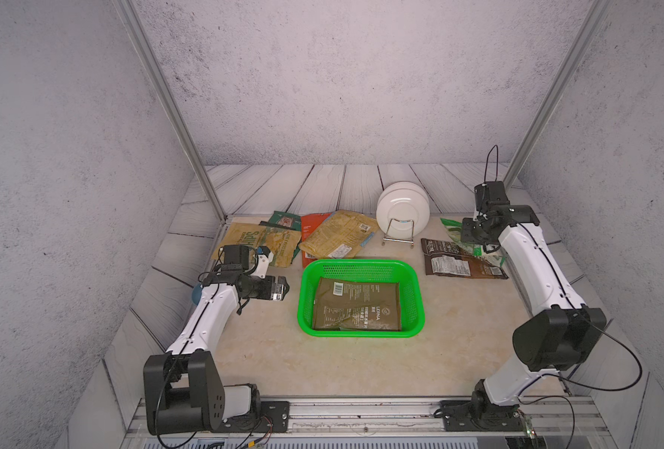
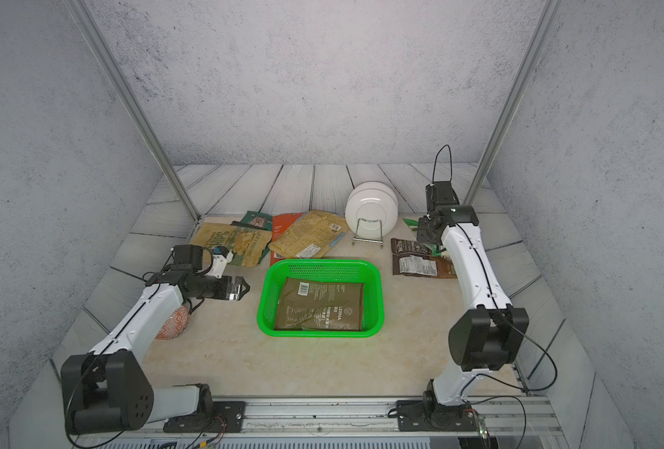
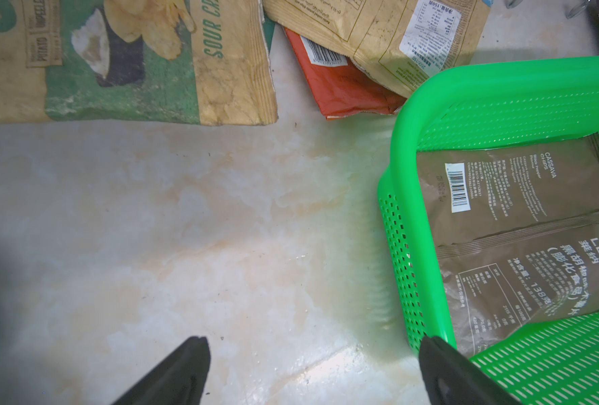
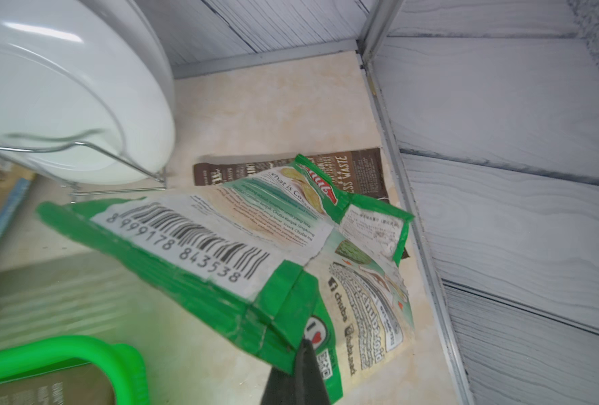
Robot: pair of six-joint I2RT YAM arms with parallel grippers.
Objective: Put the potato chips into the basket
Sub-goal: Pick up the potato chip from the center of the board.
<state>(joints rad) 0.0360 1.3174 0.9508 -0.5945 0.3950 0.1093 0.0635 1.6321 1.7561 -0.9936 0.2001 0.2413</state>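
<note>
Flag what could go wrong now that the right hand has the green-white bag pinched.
1. The right hand grips the green-white crinkly snack bag only at one edge; it may slip out or tear in transit.
2. The bag hangs near the upright white plates; swinging toward the bright green mesh basket could brush them.
3. The open left hand sits beside the basket's rim and could crowd the drop.

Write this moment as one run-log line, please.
left fingers: open, empty | right fingers: shut on green-white bag | basket: one olive bag inside
</note>
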